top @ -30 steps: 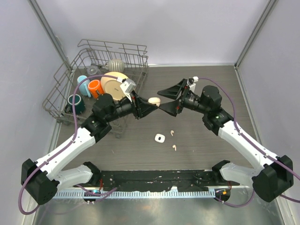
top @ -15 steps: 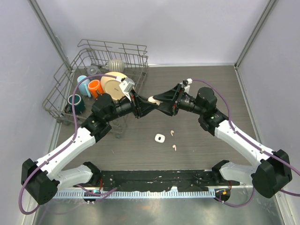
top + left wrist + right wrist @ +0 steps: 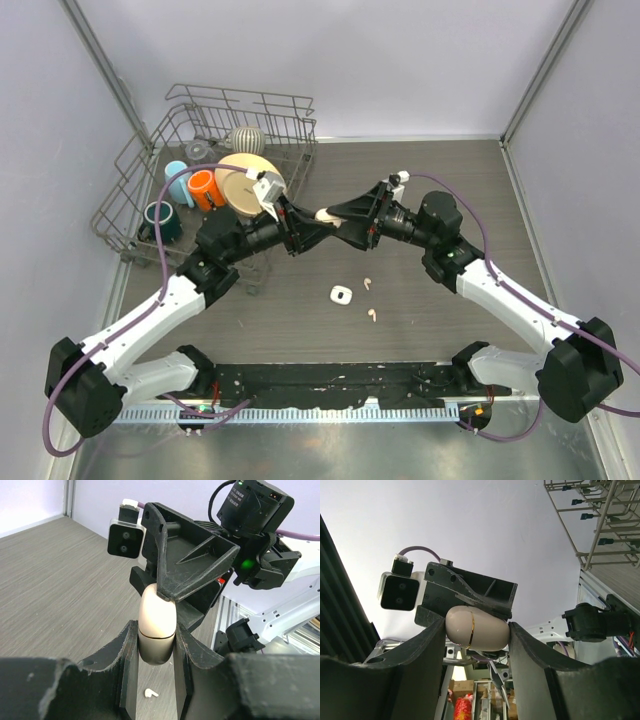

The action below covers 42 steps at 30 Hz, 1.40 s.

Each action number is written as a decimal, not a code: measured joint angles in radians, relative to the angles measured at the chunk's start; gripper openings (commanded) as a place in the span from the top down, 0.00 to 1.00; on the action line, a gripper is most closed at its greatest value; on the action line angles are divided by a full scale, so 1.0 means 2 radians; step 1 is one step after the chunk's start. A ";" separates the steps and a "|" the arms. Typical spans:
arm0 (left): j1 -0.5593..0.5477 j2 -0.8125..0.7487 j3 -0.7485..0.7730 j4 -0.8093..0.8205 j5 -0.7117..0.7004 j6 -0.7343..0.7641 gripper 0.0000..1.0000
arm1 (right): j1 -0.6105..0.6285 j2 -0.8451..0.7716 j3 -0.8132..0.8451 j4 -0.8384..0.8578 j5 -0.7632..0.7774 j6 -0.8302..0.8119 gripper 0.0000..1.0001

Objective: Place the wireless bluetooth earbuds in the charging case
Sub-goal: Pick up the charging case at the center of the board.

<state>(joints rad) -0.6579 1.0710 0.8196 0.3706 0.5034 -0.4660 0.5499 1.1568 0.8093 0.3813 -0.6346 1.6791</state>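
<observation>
Gripping charging case (image 3: 156, 622) mid-air: left gripper (image 3: 157, 640) clamped on base, right gripper (image 3: 476, 630) pinching lid end. Risk: smooth shell twists out, drops onto surface (image 3: 450, 180).

Lab test cell: plain white walls (image 3: 400, 60), aluminium corner posts (image 3: 93, 50), wood-grain tabletop (image 3: 290, 320), two cabled robot arms (image 3: 150, 310).

No text, label, brand, number or sign can be read on the cream oval plastic charging case (image 3: 157, 624) or elsewhere.

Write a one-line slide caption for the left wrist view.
Left claw and right claw pinch opposite ends of a cream charging case above one white earbud lying on the table.
</observation>
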 measured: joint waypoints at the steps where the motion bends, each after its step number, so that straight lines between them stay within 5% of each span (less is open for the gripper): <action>1: 0.000 -0.002 -0.002 0.003 0.000 0.000 0.91 | 0.001 0.000 0.000 0.001 0.000 0.000 0.99; 16: 0.001 -0.005 -0.017 0.033 0.003 0.001 0.81 | 0.003 0.000 -0.007 0.016 0.000 0.007 0.99; 26: 0.000 -0.011 -0.032 0.058 0.003 0.000 0.55 | 0.004 0.000 -0.009 0.023 0.000 0.016 0.99; 42: 0.000 -0.013 -0.049 0.111 0.003 -0.001 0.53 | 0.004 0.005 -0.018 0.045 0.000 0.039 0.99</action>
<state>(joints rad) -0.6571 1.0454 0.7208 0.5934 0.5095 -0.4686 0.5571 1.1675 0.7734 0.4709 -0.6350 1.7569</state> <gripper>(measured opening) 0.472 0.547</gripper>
